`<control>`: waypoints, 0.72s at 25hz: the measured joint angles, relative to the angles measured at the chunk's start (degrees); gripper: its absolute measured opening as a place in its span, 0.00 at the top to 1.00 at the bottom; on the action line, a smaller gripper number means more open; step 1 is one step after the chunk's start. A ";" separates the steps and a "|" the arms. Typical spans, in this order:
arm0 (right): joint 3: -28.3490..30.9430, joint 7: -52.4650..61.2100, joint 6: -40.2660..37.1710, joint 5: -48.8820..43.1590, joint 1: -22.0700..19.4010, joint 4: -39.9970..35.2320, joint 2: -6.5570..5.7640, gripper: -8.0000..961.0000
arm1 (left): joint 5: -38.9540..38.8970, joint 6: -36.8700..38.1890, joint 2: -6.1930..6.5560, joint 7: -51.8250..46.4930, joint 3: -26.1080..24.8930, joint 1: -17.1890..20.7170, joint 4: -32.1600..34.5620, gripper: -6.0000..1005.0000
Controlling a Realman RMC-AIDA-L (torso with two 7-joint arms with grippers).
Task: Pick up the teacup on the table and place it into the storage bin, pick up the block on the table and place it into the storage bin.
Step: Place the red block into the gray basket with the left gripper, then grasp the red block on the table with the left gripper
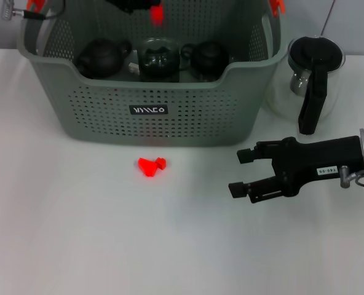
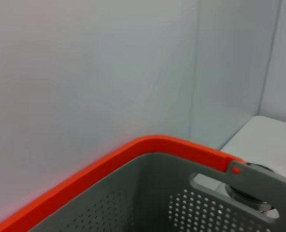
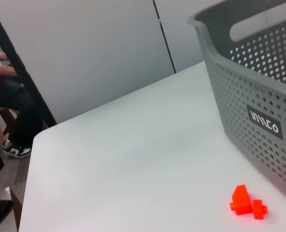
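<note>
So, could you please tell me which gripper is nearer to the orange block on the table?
Right. The right gripper hovers open over the table, on the robot's right of the block. The left gripper is farther off, above the storage bin.

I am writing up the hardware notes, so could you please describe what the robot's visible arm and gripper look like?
The right gripper is matte black with two blocky fingers, a small white label on its body, and a silver cylindrical wrist section behind it. The left gripper cannot be made out.

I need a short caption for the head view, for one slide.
Open right pincer hovers over the table beside the orange block, in front of the storage bin holding dark teapots.
</note>
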 joint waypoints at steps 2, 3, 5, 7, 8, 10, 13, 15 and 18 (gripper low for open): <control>-0.20 -0.46 -0.08 -0.10 -0.08 0.01 -0.14 0.04 | 0.04 -0.99 0.08 -0.81 0.34 -0.17 -1.20 0.79; -0.23 -0.69 -0.15 -0.11 -0.13 0.01 -0.21 0.04 | 0.04 -1.06 0.09 -1.05 0.38 -0.21 -1.37 0.79; -0.24 -0.88 -0.52 -0.12 -0.09 0.01 -0.36 0.04 | 0.05 -1.30 0.07 -1.95 0.54 -0.22 -1.18 0.78; -0.35 -0.88 -1.40 -0.13 0.20 -0.04 -0.64 0.04 | 0.04 -1.16 -0.17 -2.59 0.69 0.05 0.03 0.71; -0.50 -0.88 -2.04 -0.13 0.36 -0.13 -0.80 0.04 | 0.04 -0.79 -0.39 -3.26 0.76 0.29 0.96 0.63; -0.78 -0.78 -3.29 -0.13 0.49 -0.58 -1.13 0.04 | -0.26 0.74 -0.87 -4.31 0.80 0.98 2.92 0.52; -0.72 -0.30 -4.91 -0.13 0.49 -1.26 -1.62 0.04 | -2.35 5.02 -2.73 -4.83 0.57 3.56 8.12 0.39; -0.41 -0.04 -5.68 0.04 0.32 -1.44 -1.88 0.04 | -4.60 7.98 -4.55 -3.40 1.22 6.26 12.52 0.31; 0.06 0.06 -5.21 0.45 0.08 -1.44 -1.81 0.04 | -6.05 11.75 -6.23 -0.50 3.67 9.80 18.33 0.18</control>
